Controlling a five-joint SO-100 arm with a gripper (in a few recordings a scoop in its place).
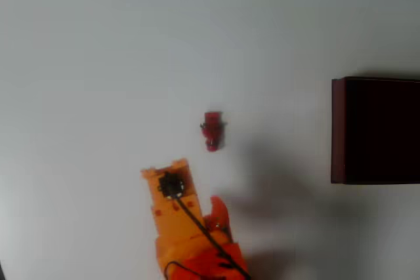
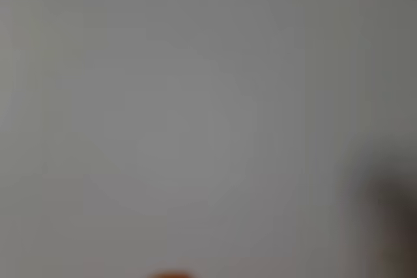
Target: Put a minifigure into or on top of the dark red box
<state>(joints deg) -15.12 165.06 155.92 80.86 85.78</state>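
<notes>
From above, we look down on a plain white table (image 1: pixel 98 50). Near the middle lies the minifigure (image 1: pixel 212 130), a tiny bright red toy with a few small dark details, lying alone on the bare surface and touching nothing. Well off to its right, at the picture's right edge, sits the dark red box (image 1: pixel 337 129), a large rectangle with thin maroon walls and an almost black inside; its right part is cut off by the frame. At the bottom, below and left of the minifigure, we see the orange arm with a black cable running along it, and the gripper (image 1: pixel 200 191) pointing up toward the toy but apart from it. 1 red finger (image 1: pixel 219 212) sticks out on its right side; we cannot tell how the jaws stand. We can read no writing, labels or brands anywhere. The wrist view is a blurred grey-white surface.
</notes>
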